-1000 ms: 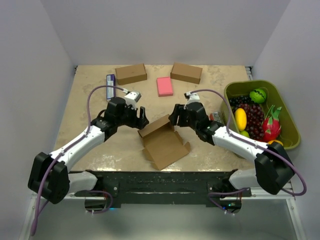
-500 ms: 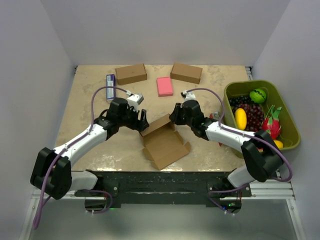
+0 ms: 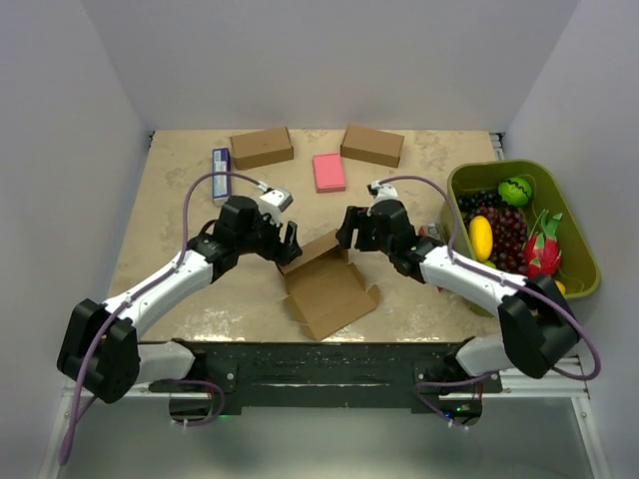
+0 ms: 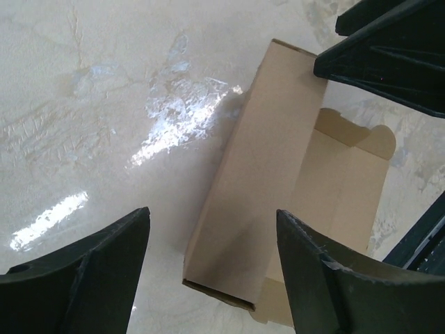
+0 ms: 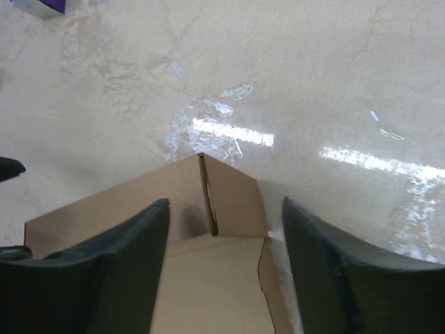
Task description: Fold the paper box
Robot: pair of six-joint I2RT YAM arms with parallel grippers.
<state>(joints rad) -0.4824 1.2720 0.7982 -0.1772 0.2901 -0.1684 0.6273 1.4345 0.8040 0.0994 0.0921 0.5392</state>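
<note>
The left gripper (image 3: 289,241) hangs wide open and empty over the left end of the paper box's raised back wall. The paper box (image 3: 325,282) lies half-formed just nearside of the pink pad (image 3: 328,172), and that wall runs diagonally from near-left to far-right. The right gripper (image 3: 350,229), likewise spread and empty, straddles the wall's far-right corner. Both arms are about equally close.

Top view: high at near edge, looking down across table (image 3: 180,170). Wrist views: close, steeply down, sharing paper box (image 4: 257,188).
</note>
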